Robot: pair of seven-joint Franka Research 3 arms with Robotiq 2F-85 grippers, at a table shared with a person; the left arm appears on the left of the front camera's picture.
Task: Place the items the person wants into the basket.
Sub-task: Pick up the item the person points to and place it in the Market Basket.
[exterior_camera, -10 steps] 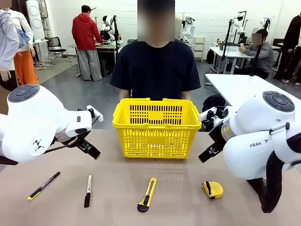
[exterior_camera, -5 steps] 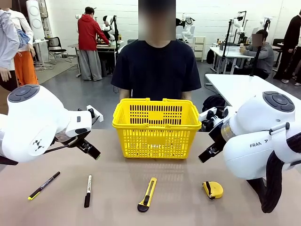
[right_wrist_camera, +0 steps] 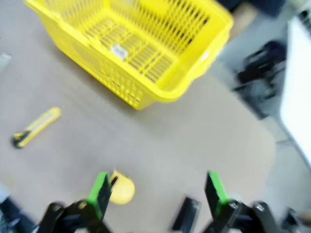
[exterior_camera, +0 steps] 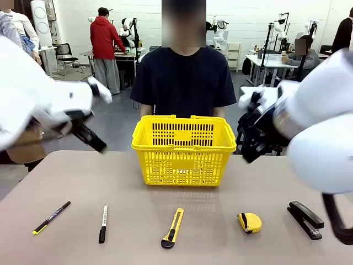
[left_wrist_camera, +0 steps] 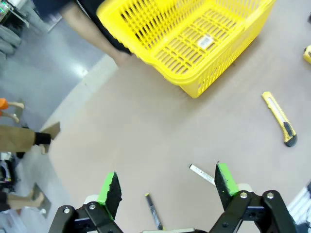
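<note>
While the left gripper (left_wrist_camera: 167, 183) and right gripper (right_wrist_camera: 158, 187) both stand spread wide and empty, the utility knife (exterior_camera: 172, 227) lies directly before the basket (exterior_camera: 182, 149), marker (exterior_camera: 102, 223) and pen (exterior_camera: 51, 217) further to its left. All judged light, rigid, slick-bodied; grasp each mid-length, across the barrel.

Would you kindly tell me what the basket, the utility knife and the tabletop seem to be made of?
The basket looks like glossy moulded yellow plastic: thin slotted walls, one uniform colour. The utility knife seems yellow plastic with a black end; no blade can be made out. The tabletop looks like smooth matte beige laminate, faintly reflecting the basket; it could be another coated board.
</note>
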